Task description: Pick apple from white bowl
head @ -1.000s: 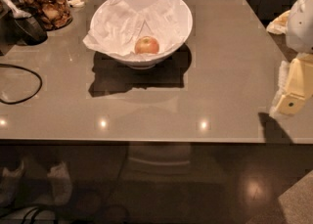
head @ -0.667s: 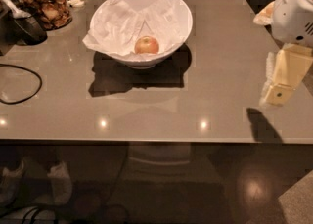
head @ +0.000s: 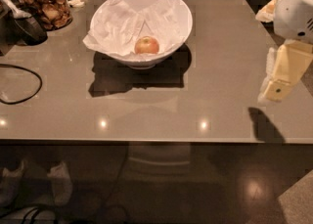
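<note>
Grey-brown and glossy, the table [head: 220, 47] fills most of the camera view, with small glints of light along its near edge; below that edge lies a dark floor [head: 220, 189].

At the far middle of the table stands the white bowl [head: 182, 15], wide and deep; crumpled white paper [head: 117, 25] lines it and spills over its left rim; the apple [head: 146, 45] lies inside on the paper, low at the near side of the bowl, reddish-orange with a paler patch; nothing touches it. The bowl throws a dark shadow [head: 132, 76] onto the table in front of it.

In the far left corner is a glass jar [head: 46, 3] of brown snacks, well apart from the bowl; just beside it sits a dark rounded object [head: 29, 27] that I cannot identify; a black cable [head: 22, 83] loops along the left edge.

At the right edge the white arm [head: 296, 8] comes into view; the gripper [head: 275, 78], pale yellow, hangs below it and points down over the right side of the table, well apart from the bowl and apple; it holds nothing that shows, and whether it is open or closed I cannot tell; its shadow [head: 264, 125] falls on the table near the front right.
</note>
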